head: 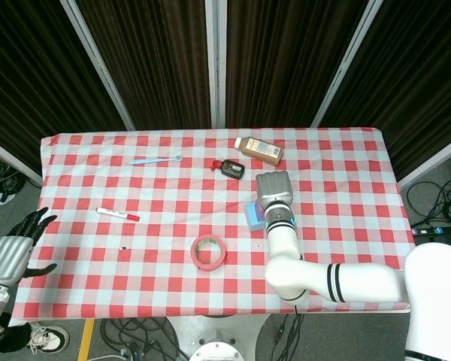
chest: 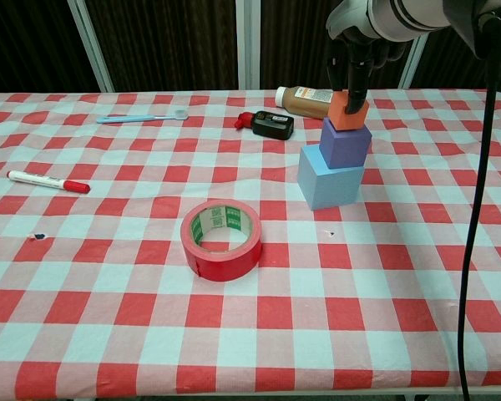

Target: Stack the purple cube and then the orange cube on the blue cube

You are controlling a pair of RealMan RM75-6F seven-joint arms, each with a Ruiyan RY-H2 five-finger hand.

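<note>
The matte blue cube stands on the checked cloth, the purple cube on it. The right hand pinches the orange cube, which seems to touch the purple top. The head view hides this stack; only there the left hand shows, fingers spread, empty.

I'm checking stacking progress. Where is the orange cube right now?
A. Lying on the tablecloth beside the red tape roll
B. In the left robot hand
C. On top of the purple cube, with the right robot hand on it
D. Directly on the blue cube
C: in the chest view the orange cube sits atop the purple cube, which rests on the blue cube, with the right robot hand holding it from above.
</note>
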